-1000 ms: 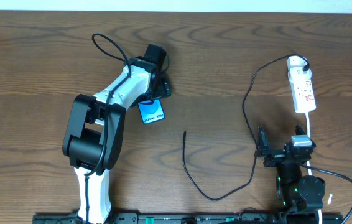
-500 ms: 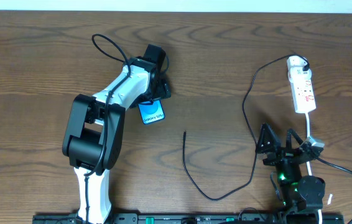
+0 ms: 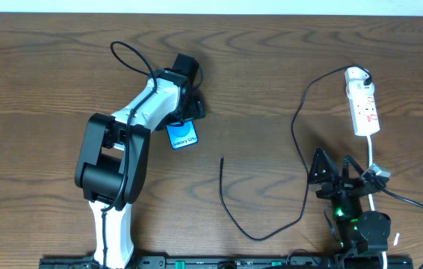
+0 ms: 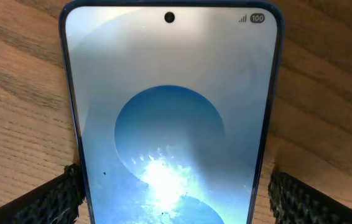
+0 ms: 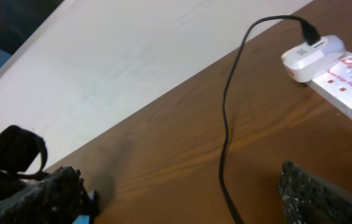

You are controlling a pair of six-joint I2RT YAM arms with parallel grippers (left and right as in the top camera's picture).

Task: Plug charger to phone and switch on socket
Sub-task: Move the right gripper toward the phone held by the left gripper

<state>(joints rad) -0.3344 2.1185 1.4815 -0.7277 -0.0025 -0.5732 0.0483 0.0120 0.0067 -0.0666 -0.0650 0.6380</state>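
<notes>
The phone point(image 3: 182, 135) lies flat on the table, its blue screen point(image 4: 170, 112) lit. My left gripper point(image 4: 175, 186) is open and straddles the phone's middle; the left finger point(image 4: 61, 196) is against its edge and the right finger point(image 4: 300, 199) is a little clear of it. The charger point(image 3: 230, 213) runs from the socket's far end in a long loop to a free tip point(image 3: 221, 160) lying mid-table. The white socket point(image 3: 364, 110) is at the far right, also seen in the right wrist view point(image 5: 344, 78). My right gripper point(image 3: 333, 166) is open and empty, with the cable point(image 5: 226, 124) between its fingers' line of sight.
The left arm point(image 3: 114, 161) covers the table's left middle. A white lead point(image 3: 372, 161) runs from the socket toward the right arm's base point(image 3: 361, 228). The table's far edge meets a pale wall point(image 5: 132, 56).
My right wrist has rolled, so its fingers now point differently; it has held still for the last half second. The left arm, phone and cable have not moved.
</notes>
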